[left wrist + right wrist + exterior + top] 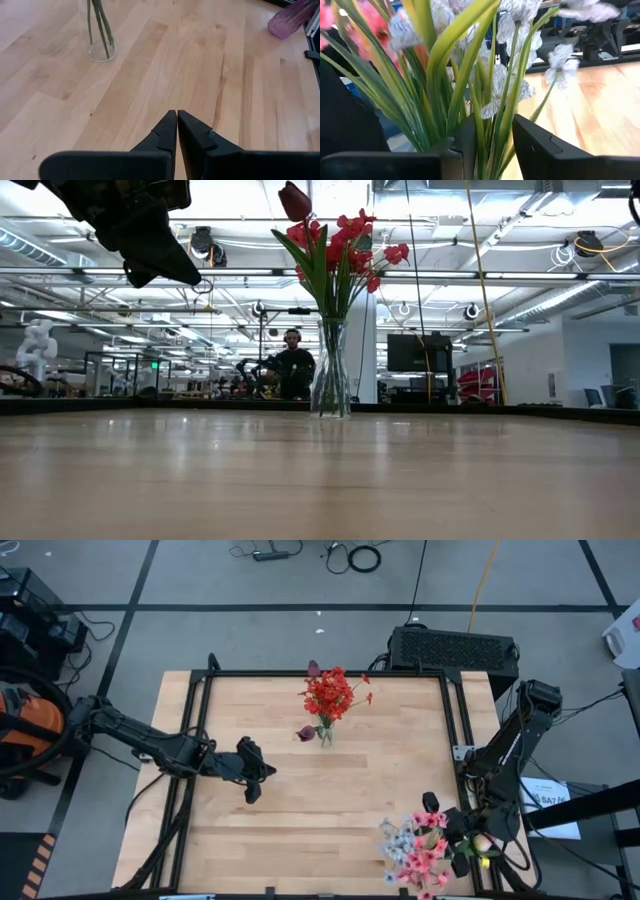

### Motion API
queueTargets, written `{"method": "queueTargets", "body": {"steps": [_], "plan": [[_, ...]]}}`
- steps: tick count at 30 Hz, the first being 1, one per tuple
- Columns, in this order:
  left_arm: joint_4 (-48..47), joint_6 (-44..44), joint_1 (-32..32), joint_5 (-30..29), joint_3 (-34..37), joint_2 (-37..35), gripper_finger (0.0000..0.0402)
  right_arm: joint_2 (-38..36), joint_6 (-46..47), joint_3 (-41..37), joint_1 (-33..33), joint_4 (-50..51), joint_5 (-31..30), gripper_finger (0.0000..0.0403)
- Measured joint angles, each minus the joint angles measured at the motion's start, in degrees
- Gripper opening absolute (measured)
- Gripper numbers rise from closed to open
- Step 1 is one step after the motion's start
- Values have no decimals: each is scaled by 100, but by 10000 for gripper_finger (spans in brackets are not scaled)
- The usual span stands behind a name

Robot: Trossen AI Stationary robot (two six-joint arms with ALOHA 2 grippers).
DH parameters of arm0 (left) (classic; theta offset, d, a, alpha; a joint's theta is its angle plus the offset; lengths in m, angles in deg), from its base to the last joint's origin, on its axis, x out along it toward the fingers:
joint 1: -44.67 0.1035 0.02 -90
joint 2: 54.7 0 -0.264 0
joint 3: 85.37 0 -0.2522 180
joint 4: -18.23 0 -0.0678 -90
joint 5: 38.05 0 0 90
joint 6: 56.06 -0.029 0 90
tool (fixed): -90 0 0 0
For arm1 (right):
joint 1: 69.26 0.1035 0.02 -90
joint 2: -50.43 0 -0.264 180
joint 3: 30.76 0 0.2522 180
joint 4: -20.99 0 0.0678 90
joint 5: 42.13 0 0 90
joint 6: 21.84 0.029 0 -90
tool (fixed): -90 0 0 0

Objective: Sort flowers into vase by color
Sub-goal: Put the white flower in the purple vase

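Observation:
A clear glass vase [325, 732] stands mid-table toward the far edge and holds red flowers [333, 695] and dark maroon tulip buds [305, 733]; its base also shows in the left wrist view [100, 47]. At the near right, pink and pale white flowers [415, 852] stand bunched; a purple vase [292, 20] shows there in the left wrist view. My right gripper [450, 830] is level at that bunch, open, with green stems [480, 125] between its fingers. My left gripper [252, 790] hovers shut over the left half of the table, holding nothing. My right gripper stands open with its fingers [540, 145] on either side of several green stems of the pink and white bunch, coming level from the table's right. A stem [479, 135] runs close along one finger; I cannot tell whether it touches.
A black box [455, 648] sits beyond the far right corner. Black rails [190, 740] frame the tabletop. Bare wood [330, 810] lies between the two arms. A person [292, 365] sits far behind the table in the low view.

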Motion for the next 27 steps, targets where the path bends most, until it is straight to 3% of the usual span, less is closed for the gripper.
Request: {"method": "queueTargets", "body": {"steps": [16, 27], "plan": [[0, -10, 0, -197, 0, 0, 22, -81, -83, 13, 100, 674, 1, 109], [111, -43, 0, -317, 0, 3, 22, -76, -100, 13, 371, 833, -15, 25]]}}
